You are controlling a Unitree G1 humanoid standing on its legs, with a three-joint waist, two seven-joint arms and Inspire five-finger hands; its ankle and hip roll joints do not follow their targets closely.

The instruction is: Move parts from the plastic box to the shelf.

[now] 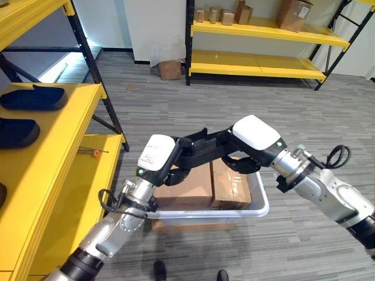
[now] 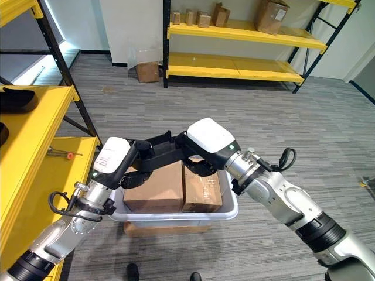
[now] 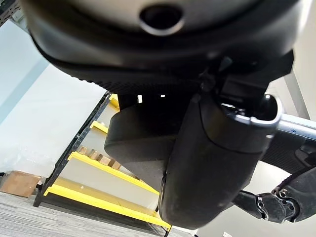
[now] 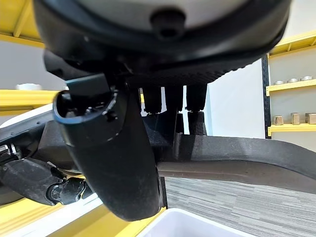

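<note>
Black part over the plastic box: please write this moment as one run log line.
phase: handover | black part: held over plastic box | left hand: shut on it | right hand: shut on it | cardboard boxes: in box

No legible text, number or sign is found. The left hand (image 1: 157, 153) carries a small label on its white back cover; its print is too small to read. The cardboard box (image 1: 231, 188) in the plastic box (image 1: 261, 206) shows faint print on its top face, unreadable. The boxes on the far shelf (image 1: 263, 28) show no readable markings.
</note>
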